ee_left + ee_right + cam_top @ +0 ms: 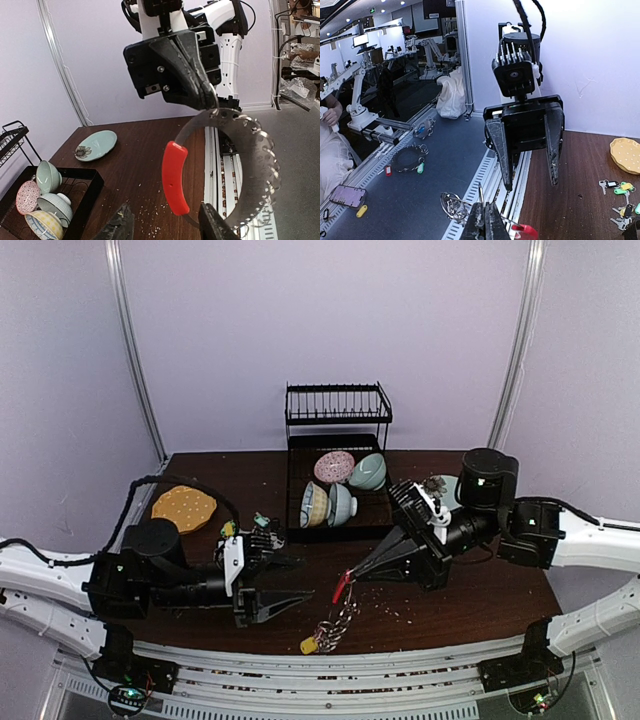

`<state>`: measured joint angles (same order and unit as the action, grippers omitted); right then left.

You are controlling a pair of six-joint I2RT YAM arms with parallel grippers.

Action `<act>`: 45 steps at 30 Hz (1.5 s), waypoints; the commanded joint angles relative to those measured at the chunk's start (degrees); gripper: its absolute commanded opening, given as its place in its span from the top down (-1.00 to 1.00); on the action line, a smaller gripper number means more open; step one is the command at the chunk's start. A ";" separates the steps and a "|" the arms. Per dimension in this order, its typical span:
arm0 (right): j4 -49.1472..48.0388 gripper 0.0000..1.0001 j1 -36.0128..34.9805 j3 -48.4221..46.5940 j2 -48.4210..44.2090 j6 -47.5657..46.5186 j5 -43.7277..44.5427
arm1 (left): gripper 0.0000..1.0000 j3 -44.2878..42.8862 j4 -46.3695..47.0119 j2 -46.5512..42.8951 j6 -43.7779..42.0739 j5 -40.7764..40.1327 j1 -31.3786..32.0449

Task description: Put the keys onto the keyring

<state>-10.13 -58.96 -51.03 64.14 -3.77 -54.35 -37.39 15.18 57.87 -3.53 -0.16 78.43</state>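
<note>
My right gripper (349,576) is shut on the metal band of the keyring (338,618), which hangs from it above the table's front edge. The red sleeve (175,177) sits just below that grip, and small split rings (267,155) line the far arc. A yellow-tagged key (309,645) hangs at the ring's bottom. My left gripper (297,582) is open, its fingertips (216,226) short of the sleeve's lower end without touching it. Loose keys (620,192) with green and yellow tags lie on the table behind the left gripper, also seen as keys (246,526) in the top view.
A black dish rack (336,450) holding several bowls (340,502) stands at the back centre. A yellow round pad (183,507) lies back left, and a teal plate (96,145) back right. Crumbs (390,608) dot the wood near the ring.
</note>
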 commanded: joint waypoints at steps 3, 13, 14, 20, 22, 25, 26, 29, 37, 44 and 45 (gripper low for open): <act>11.71 1.00 0.08 -5.86 -1.65 -9.94 1.00 | 0.07 4.04 8.12 -0.75 -1.47 -4.82 -0.04; 17.98 1.00 -1.03 -3.77 -9.57 -49.67 11.68 | 0.06 7.84 13.53 -0.41 -6.62 -18.34 -0.06; 18.54 1.00 -0.99 -4.34 -9.81 -51.47 11.80 | 0.06 8.35 14.69 -0.39 -7.30 -19.43 -0.04; 23.66 1.00 -1.04 -7.86 -10.92 -61.52 10.07 | -0.01 9.48 18.96 1.38 -10.97 -24.94 -0.11; 24.43 1.00 -1.07 -8.56 -11.83 -63.57 8.43 | -0.01 8.96 19.09 2.40 -11.63 -26.40 -0.14; 25.37 1.00 -1.07 -9.14 -13.06 -63.98 4.72 | -0.02 8.26 19.03 3.99 -12.10 -27.56 -0.30; 25.42 1.00 -1.11 -9.12 -13.49 -63.73 3.74 | -0.02 7.86 18.76 4.47 -12.19 -27.60 -0.36; 25.77 1.00 -1.32 -9.08 -14.48 -63.48 2.32 | -0.03 7.63 19.04 5.51 -12.52 -27.45 -0.68; 24.10 1.00 -1.47 -8.83 -14.87 -62.82 -2.12 | -0.03 7.35 20.09 6.42 -12.88 -25.55 -1.92; -6.00 1.00 -1.44 1.24 -13.70 -30.76 13.12 | 0.10 2.49 20.50 7.43 -12.83 -17.49 -1.97; -9.28 1.00 -1.47 1.61 -12.44 -24.67 16.08 | 0.13 1.73 20.65 7.44 -12.75 -16.44 -1.97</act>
<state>-1.56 -60.16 -51.62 49.52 -50.57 -48.69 -31.07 31.66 65.08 -15.90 -22.50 76.79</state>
